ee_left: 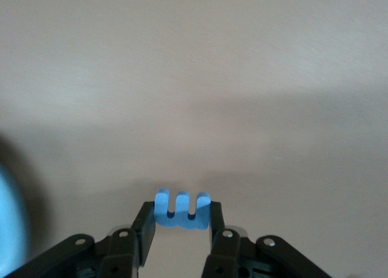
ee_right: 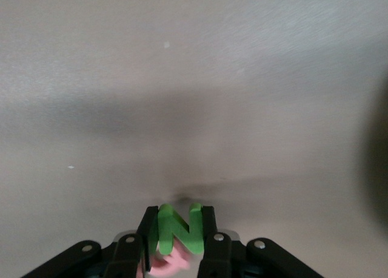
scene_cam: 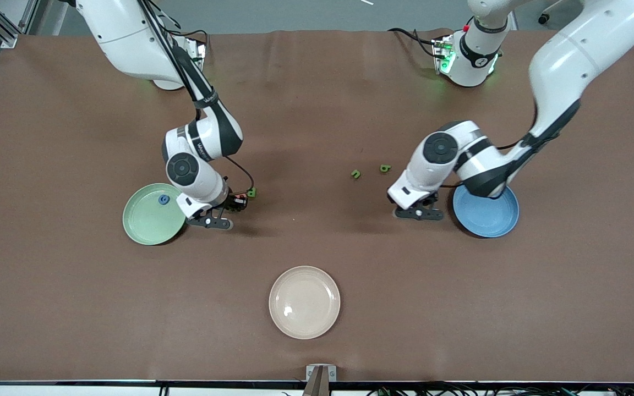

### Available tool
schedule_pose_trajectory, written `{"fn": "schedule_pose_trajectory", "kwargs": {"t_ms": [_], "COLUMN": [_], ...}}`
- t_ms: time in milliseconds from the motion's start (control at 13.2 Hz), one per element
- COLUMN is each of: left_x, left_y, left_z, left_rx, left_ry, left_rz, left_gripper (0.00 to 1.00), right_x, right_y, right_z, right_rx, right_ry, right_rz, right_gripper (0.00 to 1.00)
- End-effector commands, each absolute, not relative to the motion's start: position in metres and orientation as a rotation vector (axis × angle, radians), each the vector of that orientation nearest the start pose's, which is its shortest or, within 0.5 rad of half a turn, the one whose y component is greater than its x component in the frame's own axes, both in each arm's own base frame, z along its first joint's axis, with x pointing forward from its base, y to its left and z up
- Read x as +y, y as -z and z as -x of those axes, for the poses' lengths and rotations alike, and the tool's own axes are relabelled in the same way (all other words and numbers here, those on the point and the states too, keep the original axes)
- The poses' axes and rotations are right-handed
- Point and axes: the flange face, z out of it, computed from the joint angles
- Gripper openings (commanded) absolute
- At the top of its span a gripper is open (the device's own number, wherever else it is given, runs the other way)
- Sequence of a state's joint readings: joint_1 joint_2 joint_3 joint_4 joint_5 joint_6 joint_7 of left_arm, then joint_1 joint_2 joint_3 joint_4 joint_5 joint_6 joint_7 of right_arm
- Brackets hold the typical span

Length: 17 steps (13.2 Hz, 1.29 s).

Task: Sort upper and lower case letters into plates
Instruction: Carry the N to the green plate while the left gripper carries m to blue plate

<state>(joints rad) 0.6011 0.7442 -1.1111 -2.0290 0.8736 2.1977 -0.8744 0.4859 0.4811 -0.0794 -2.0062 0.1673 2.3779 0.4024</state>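
Nearest the front camera, well apart from both grippers, lies an empty cream plate [scene_cam: 304, 302], which has no part in the sorting. Between it and the robots' bases, the right gripper [scene_cam: 238, 202] sits low just beside the pale green plate [scene_cam: 149, 220], its fingers [ee_right: 147, 228] pinching a green capital N [ee_right: 177, 230]; something pink shows under the letter, too little to identify. 1 blue letter [scene_cam: 163, 199] already lies in the green plate. The left gripper [scene_cam: 417, 212] sits low just beside the blue plate [scene_cam: 487, 215], its fingers [ee_left: 145, 220] pinching a blue small m [ee_left: 181, 209]. 2 green letters [scene_cam: 355, 174] and [scene_cam: 385, 168] lie loose on the table between the 2 arms, nearer the left gripper.

Step in hand, as judged: both letters are gripped and being carried. The next move calls for bringing each over the plate beside it, and letting go low enough that the letter stays in. The surface is a brown mat [scene_cam: 317, 110] with faint creases, covering the table. Of the room, only grey floor and a metal frame at the edges show.
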Motion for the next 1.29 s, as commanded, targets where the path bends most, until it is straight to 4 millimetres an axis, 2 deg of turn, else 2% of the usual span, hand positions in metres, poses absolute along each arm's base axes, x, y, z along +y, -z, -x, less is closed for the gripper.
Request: {"fn": "schedule_pose_trajectory", "kwargs": {"t_ms": [0, 227, 303, 379, 530, 757, 984, 1212], "left_x": [-0.184, -0.112, -0.094, -0.077, -0.049, -0.026, -0.011, -0.002], "left_y": [-0.267, -0.268, -0.268, -0.265, -0.255, -0.234, -0.215, -0.202], "left_z": [-0.531, -0.533, -0.534, -0.533, -0.528, -0.518, -0.512, -0.507], "left_rx": [0.247, 0.321, 0.345, 0.360, 0.412, 0.474, 0.494, 0.508], "left_ry": [0.001, -0.019, -0.025, -0.031, -0.016, -0.037, -0.024, -0.061], "left_rz": [3.109, 3.109, 3.107, 3.101, 3.063, 3.027, 3.051, 3.052], "left_gripper": [0.14, 0.14, 0.14, 0.14, 0.15, 0.16, 0.17, 0.18], "right_x": [0.190, 0.145, 0.124, 0.112, 0.097, 0.083, 0.073, 0.072], "right_y": [-0.243, -0.247, -0.243, -0.240, -0.233, -0.209, -0.207, -0.203], "right_z": [-0.555, -0.555, -0.554, -0.553, -0.548, -0.537, -0.540, -0.543], "right_rx": [0.060, -0.066, -0.104, -0.125, -0.109, -0.086, -0.093, -0.091], "right_ry": [-0.242, -0.272, -0.280, -0.289, -0.283, -0.217, -0.174, -0.134], "right_rz": [3.136, 3.180, 3.204, 3.209, 3.208, 3.212, 3.211, 3.213], "right_gripper": [0.00, 0.01, 0.01, 0.00, 0.00, 0.01, 0.01, 0.01]}}
